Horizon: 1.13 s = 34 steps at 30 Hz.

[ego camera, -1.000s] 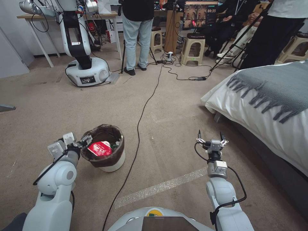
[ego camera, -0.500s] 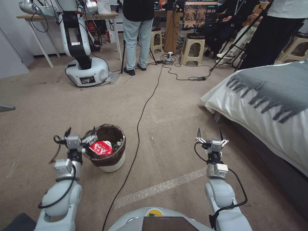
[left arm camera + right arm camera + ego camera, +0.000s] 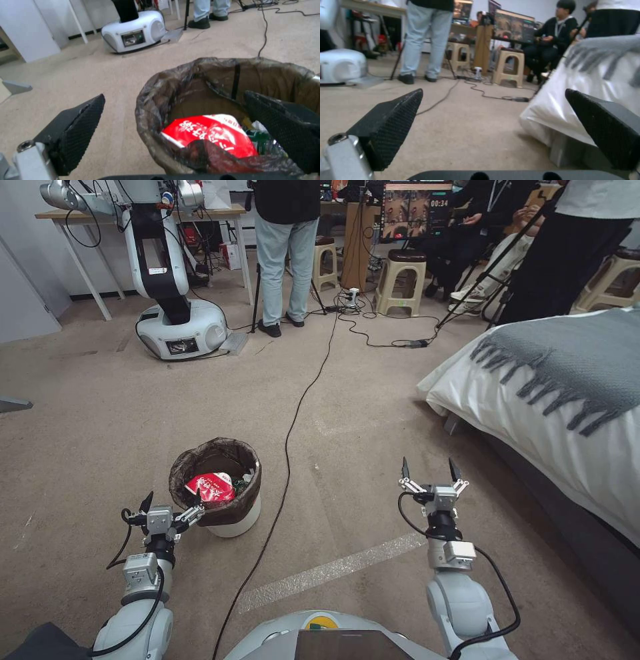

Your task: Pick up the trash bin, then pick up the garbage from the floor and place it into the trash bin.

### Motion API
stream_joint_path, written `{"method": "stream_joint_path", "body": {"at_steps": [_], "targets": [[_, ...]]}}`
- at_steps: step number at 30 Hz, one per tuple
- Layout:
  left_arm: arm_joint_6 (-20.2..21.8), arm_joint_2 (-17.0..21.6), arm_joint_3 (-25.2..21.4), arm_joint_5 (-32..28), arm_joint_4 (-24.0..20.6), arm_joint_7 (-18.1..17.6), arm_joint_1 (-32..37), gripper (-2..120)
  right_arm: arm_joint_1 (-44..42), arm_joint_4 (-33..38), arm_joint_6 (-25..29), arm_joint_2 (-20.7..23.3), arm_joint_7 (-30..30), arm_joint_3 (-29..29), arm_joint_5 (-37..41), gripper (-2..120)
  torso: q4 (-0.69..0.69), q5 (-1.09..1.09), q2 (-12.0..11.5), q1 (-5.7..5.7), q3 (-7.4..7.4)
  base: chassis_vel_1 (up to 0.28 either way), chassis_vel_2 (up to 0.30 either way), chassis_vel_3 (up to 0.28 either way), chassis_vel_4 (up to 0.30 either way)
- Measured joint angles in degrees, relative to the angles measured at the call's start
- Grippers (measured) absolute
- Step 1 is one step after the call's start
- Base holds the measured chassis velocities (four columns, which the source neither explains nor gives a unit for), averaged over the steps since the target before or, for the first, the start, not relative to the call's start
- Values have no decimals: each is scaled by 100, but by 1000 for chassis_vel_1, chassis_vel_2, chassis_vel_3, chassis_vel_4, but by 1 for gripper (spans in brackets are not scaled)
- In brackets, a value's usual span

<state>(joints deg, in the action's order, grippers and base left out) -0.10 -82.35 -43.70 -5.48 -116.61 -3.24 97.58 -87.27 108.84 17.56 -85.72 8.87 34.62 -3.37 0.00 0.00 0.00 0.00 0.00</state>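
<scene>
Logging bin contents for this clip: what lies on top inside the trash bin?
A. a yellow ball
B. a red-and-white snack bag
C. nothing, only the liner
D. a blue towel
B: a red-and-white snack bag lies on top inside the trash bin, seen in the head and left wrist views.

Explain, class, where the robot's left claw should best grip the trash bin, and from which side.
Probably the lined rim of the trash bin nearest the left claw. The bin stands upright, its mouth open, with no handle seen. Coming from the robot's side, one finger could go inside the wall, the other outside, then close.
</scene>
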Motion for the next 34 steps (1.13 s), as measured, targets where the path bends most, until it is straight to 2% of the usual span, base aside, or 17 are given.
{"method": "stream_joint_path", "body": {"at_steps": [11, 19, 34], "targets": [[34, 5, 27, 8, -124, -70, 181, 100, -169, 155, 53, 18, -89, -6, 4, 100, -1, 0, 0, 0, 0, 0, 0, 0, 0], [84, 5, 52, 79, -305, -80, 180, 100, -398, 492, 55, 214, -482, -210, 75, 100, 0, 0, 0, 0, 0, 0, 0, 0, 0], [101, 6, 33, 66, -317, -85, 158, 100, -365, 482, 17, 240, -498, -242, 50, 100, 0, 0, 0, 0, 0, 0, 0, 0, 0]]}}
